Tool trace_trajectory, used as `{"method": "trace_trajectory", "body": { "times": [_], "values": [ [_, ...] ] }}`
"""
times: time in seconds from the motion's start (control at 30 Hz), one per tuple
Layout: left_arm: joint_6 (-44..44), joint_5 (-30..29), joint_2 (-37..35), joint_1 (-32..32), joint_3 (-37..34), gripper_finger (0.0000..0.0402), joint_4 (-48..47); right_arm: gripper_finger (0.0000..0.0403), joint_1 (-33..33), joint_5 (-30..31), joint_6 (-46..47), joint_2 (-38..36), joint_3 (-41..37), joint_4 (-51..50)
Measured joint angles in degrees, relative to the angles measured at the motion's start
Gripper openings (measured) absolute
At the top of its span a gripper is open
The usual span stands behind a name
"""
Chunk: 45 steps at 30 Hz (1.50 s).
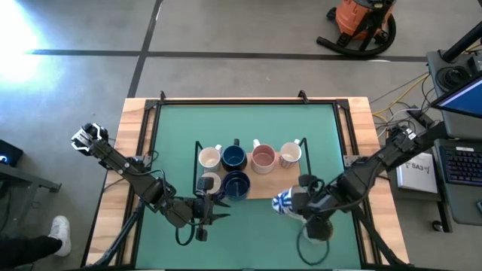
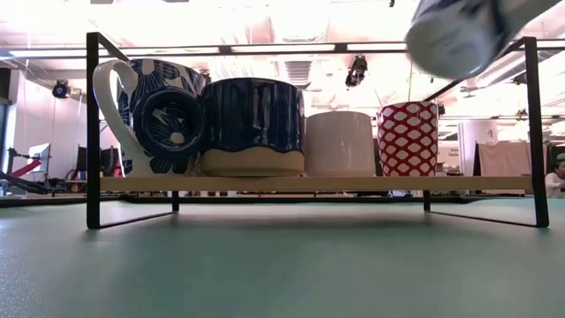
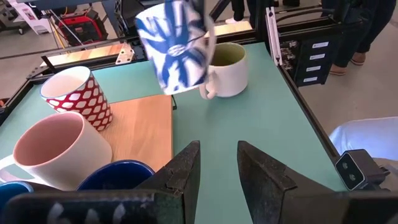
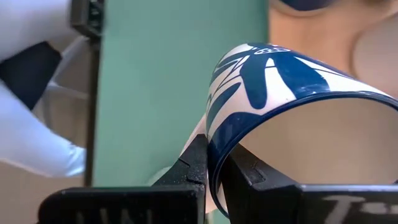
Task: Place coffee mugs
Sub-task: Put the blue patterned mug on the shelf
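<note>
Left hand (image 1: 209,213): fingers parted, grasping nothing, raised well above the green surface (image 1: 173,143) beside the wooden shelf (image 3: 140,121).

Shelf stock: cream mug (image 1: 209,158), navy mug (image 1: 234,156), pink mug (image 1: 263,157), red-patterned mug (image 1: 291,154) behind; two more in front.

Right hand (image 4: 214,165): clenched on the rim of a blue-and-white mug (image 4: 292,124), carried tilted above the surface, right of the shelf.

Risk: the thin rim pinch may let the mug swing or slip; a tilted set-down could knock the shelved mugs.

Views: only the left wrist shows the olive-lined mug (image 3: 227,68) standing off-shelf; the low view shows the shelf's wire legs.
</note>
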Motion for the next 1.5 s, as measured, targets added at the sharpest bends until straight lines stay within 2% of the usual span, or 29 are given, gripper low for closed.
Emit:
{"method": "trace_trajectory", "body": {
  "times": [0.27,0.5,0.7,1.13,1.5],
  "values": [
    [0.0,0.0,0.0,0.0,0.0,0.0089,0.0,0.0013,-6.0,1.1,-0.6,0.9,0.0,-2.2],
    [0.0,0.0,0.0,0.0,0.0,0.0089,0.0,0.0013,-10.1,-1.5,7.2,2.4,0.0,-6.9],
    [0.0,0.0,0.1,0.0,0.0,0.0089,0.0,0.0013,-10.2,-3.9,8.7,4.4,0.0,-8.8],
    [0.0,0.1,0.1,0.0,0.0,0.0089,0.0,0.0013,-11.8,-4.0,8.6,9.3,0.0,-12.5],
    [0.0,0.1,0.1,-0.1,0.0,0.0089,-0.1,0.0018,-12.2,-5.0,7.9,9.8,0.0,-12.4]
  ]
}}
